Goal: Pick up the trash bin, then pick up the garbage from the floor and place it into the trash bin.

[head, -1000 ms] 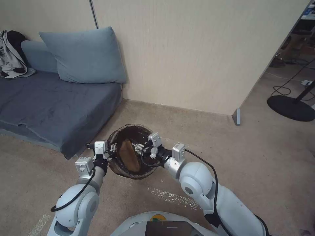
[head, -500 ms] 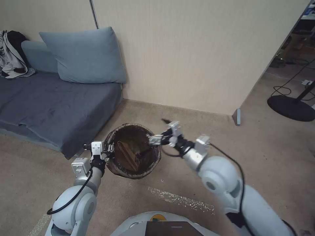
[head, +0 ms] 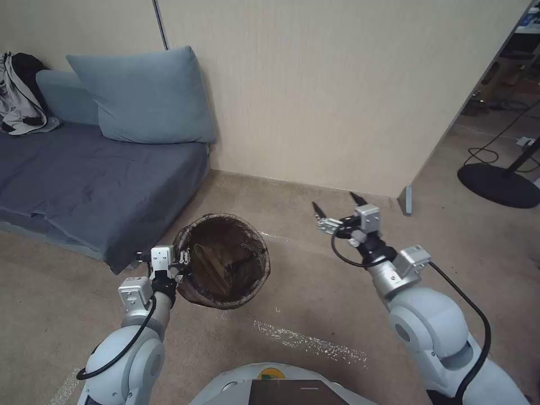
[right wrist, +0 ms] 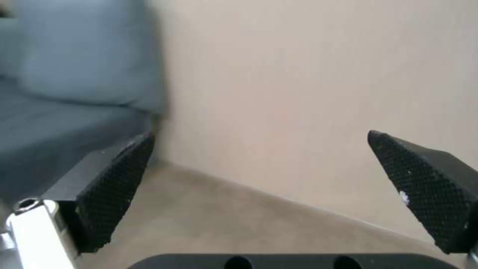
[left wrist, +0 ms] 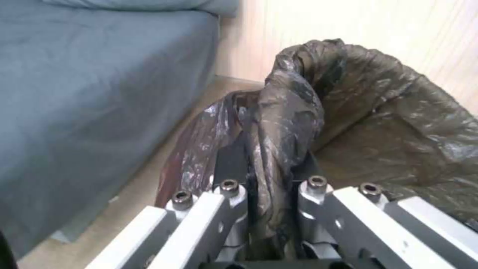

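Landmark: blue sofa (head: 84, 174), against the beige wall (head: 337, 95). Carpeted floor (head: 315, 292) in front of it.

Trash bin (head: 222, 267) sits just off the sofa's near corner, on the side away from the wall; dark bag (left wrist: 388, 112) folded over the rim (tan and dark items lie inside, not identifiable).

Left gripper (head: 181, 264) at the bin's sofa-side rim, fingers pinching the rim and bag fold (left wrist: 279, 157).

Right gripper (head: 336, 205) well apart from the sofa, beyond the bin, near the wall base, pads (right wrist: 114, 186) spread wide, holding nothing.
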Controlling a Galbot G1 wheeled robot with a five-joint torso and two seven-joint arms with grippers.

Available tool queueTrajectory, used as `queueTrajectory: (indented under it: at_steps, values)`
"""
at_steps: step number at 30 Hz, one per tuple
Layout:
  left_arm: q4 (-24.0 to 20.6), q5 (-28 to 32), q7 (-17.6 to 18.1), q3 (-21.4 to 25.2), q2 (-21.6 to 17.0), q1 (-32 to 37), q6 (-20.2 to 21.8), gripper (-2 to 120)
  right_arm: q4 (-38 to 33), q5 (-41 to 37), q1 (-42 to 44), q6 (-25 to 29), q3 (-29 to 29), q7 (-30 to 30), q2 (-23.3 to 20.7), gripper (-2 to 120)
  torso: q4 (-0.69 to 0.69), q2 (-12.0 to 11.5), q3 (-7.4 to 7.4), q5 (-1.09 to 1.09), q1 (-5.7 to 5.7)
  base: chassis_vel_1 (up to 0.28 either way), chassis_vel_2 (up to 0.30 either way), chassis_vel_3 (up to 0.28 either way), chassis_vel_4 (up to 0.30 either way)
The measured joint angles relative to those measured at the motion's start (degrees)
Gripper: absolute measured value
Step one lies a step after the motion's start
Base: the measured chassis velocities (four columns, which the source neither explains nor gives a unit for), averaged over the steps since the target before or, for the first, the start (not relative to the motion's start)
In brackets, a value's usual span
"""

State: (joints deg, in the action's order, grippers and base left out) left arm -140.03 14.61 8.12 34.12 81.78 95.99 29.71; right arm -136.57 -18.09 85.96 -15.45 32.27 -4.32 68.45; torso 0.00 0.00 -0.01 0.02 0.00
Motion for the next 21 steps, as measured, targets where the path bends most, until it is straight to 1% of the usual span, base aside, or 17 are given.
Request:
queueTrajectory:
  at_steps: [1,4,5,8,10,11,13,14,15,17,21]
  values:
    - [-0.3,-0.5,0.0,0.2,-0.1,0.1,0.0,7,0.0,1.8,1.5,1.3,1.4,0.2,2.1,100,0.00,0.0,0.00,0.00,0.00,0.000,0.000,0.000,0.000]
    - [-1.1,-1.0,-0.1,0.4,-0.3,0.3,0.1,7,0.4,5.4,5.1,4.7,4.5,1.9,6.1,100,-0.01,0.0,0.00,-0.02,0.00,0.000,0.000,0.000,0.000]
    - [-1.1,-1.0,-0.1,0.4,-0.3,0.3,0.1,7,0.4,5.4,5.1,4.7,4.5,1.9,6.1,100,-0.01,0.0,0.00,-0.02,0.00,0.000,0.000,0.000,0.000]
    - [-1.6,-2.0,-0.4,0.5,-0.7,0.6,0.1,7,0.8,7.9,8.1,8.0,5.7,3.1,9.2,100,-0.01,0.0,0.00,-0.02,0.00,0.000,0.000,0.000,0.000]
    - [-1.8,-2.1,-0.4,0.5,-0.7,0.6,0.1,7,0.8,8.4,8.5,8.5,5.7,3.1,9.8,100,0.00,0.0,0.00,-0.02,0.00,0.000,0.000,0.000,0.000]
    - [-2.0,-2.3,-0.5,0.5,-0.8,0.7,0.1,7,1.0,10.3,9.8,10.3,5.7,3.1,11.4,100,0.00,0.0,0.00,-0.02,0.00,0.000,0.000,0.000,0.000]
    - [-2.2,-2.3,-0.6,0.5,-0.9,0.6,0.1,7,0.9,11.6,11.4,11.9,5.7,2.9,12.4,100,0.02,0.0,0.00,-0.02,0.00,0.000,0.000,0.000,0.000]
    - [-2.2,-2.3,-0.7,0.6,-1.0,0.5,0.2,7,0.8,11.9,12.4,12.6,5.8,2.7,12.6,100,-0.02,0.0,0.00,-0.02,0.00,0.000,0.000,0.000,0.000]
    - [-2.2,-2.3,-0.7,0.6,-1.0,0.5,0.2,7,0.8,11.9,12.4,12.6,5.8,2.7,12.6,100,-0.02,0.0,0.00,-0.02,0.00,0.000,0.000,0.000,0.000]
    - [-2.3,-2.3,-0.7,0.6,-1.0,0.4,0.2,7,0.7,12.3,14.1,14.3,6.4,2.2,12.5,100,0.01,0.0,0.00,-0.02,0.00,0.013,0.025,0.018,0.021]
    - [-2.6,-2.4,-0.7,0.6,-0.8,0.5,0.3,7,0.6,12.6,17.0,17.4,7.2,1.9,12.3,100,0.00,0.0,0.00,-0.02,0.00,0.019,0.012,0.017,0.014]
